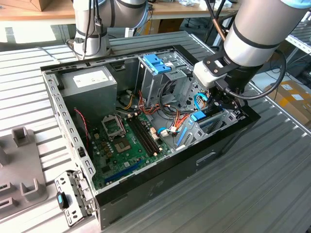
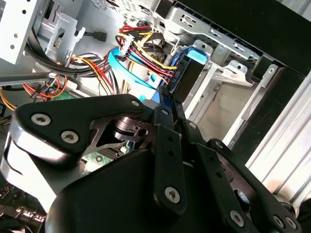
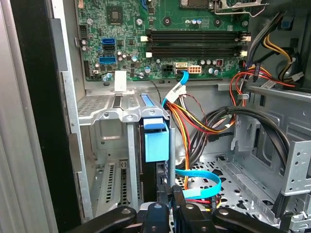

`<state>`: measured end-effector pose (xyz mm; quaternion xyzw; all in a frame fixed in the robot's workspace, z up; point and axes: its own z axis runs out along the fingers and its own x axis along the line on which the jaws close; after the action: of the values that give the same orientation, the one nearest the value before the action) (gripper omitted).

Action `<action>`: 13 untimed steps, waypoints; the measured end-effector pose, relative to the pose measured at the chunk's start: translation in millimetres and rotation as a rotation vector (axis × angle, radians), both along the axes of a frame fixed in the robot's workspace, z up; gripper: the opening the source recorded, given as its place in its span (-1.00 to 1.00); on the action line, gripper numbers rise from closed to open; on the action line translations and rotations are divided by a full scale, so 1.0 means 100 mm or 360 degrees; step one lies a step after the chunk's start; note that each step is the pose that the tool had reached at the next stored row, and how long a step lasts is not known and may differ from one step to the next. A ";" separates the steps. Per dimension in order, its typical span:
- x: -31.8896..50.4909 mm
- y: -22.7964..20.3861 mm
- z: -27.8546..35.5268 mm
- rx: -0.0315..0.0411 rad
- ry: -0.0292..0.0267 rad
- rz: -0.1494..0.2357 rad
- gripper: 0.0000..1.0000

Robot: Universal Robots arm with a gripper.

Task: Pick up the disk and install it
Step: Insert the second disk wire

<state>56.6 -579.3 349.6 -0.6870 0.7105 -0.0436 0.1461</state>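
In the first wrist view, the disk [image 3: 154, 145] stands on edge in a metal bay [image 3: 104, 114] of the open computer case [image 1: 160, 182], below the green motherboard [image 3: 160, 29]. The gripper [image 3: 163, 206] is closed on the disk's near end, with cables [image 3: 204, 124] just beside.

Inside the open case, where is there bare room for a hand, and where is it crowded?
Free: the perforated case floor between the disk and the metal drive cage. Crowded: the coloured cable bundle beside the disk, with the gripper at the disk's edge.
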 end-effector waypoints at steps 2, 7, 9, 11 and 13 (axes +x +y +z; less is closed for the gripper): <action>0.000 -0.001 -0.013 0.0005 0.00000 0.0000 -0.68; 0.002 0.000 -0.034 0.0014 0.00000 0.0001 -0.68; 0.009 0.000 -0.040 0.0014 0.00000 0.0003 -0.68; 0.012 0.000 -0.046 0.0014 0.00000 0.0005 -0.68; 0.013 0.000 -0.051 0.0014 0.00000 0.0009 -0.68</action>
<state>57.9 -579.4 344.5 -0.6884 0.7087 -0.0401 0.1492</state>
